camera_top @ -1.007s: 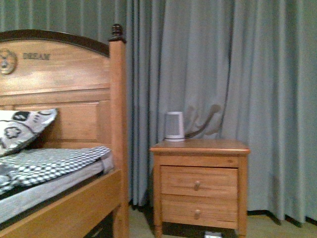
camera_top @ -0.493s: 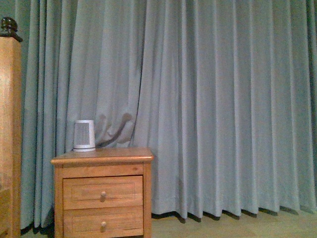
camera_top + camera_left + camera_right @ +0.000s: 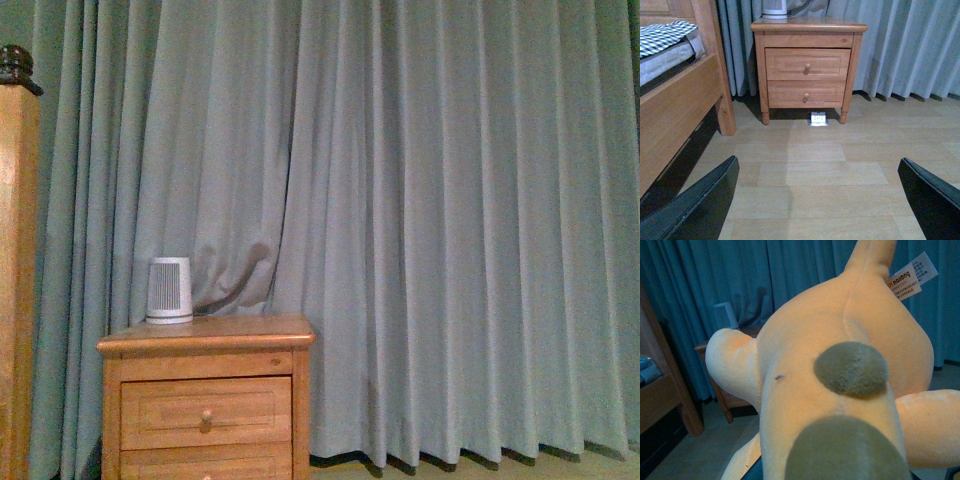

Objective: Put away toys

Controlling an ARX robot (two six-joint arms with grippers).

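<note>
The front view showed a bedroom wall hung with a pleated grey-blue curtain [image 3: 450, 230]. A wooden nightstand [image 3: 205, 400] stood low on the left, with a small white ribbed device [image 3: 170, 290] on its top against the curtain. A wooden bedpost [image 3: 18, 280] capped with a dark finial rose at the far left edge. In the left wrist view, a pale wood-plank floor [image 3: 790, 155] ran up to the same nightstand, which had two drawers, each with a round knob. The bed frame [image 3: 675, 110] with its black-and-white checked bedding [image 3: 665, 37] stood to the nightstand's left. A small white object [image 3: 818, 118], too small to read, lay on the floor under the nightstand. The left gripper [image 3: 817, 167] hung over the floor with its black fingers [image 3: 695, 205] spread wide and nothing between them. In the right wrist view, the orange-yellow plush animal [image 3: 840, 390] filled the frame close to the camera, with olive-green bumps [image 3: 851, 369] along it. Its white tag [image 3: 912, 275] bore orange lettering resembling "nailong"; the finer print was unreadable. The right gripper was covered by the plush, so its grip could not be told.
</note>
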